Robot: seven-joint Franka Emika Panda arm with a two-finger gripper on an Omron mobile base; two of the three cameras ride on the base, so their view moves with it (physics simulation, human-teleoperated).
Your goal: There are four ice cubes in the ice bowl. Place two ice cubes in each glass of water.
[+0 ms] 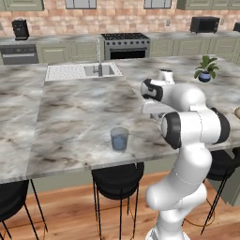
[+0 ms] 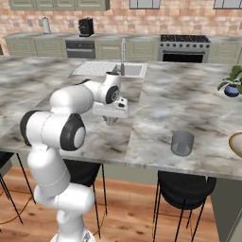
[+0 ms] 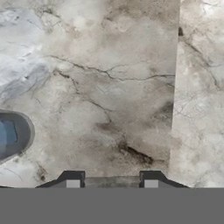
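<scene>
One glass of water (image 1: 119,139), a short grey tumbler with bluish water, stands near the counter's front edge. A second glass sits right of the arm in the right base view (image 2: 182,143); the first is also at the left edge of the hand view (image 3: 13,133). My gripper (image 2: 110,121) hangs low over bare marble, to the side of the glass and apart from it. In the hand view the gripper (image 3: 111,183) points down at the counter, its fingertips (image 3: 72,182) apart with nothing between them. A sliver of the ice bowl's rim (image 2: 236,143) shows at the right edge (image 1: 237,112). The ice cubes are out of view.
A small blue plant pot (image 1: 205,75) stands far right on the counter (image 2: 231,89). A sink with a tap (image 1: 98,70) lies at the back of the island. Black stools (image 1: 117,180) stand under the front edge. A seam runs through the marble (image 3: 175,87).
</scene>
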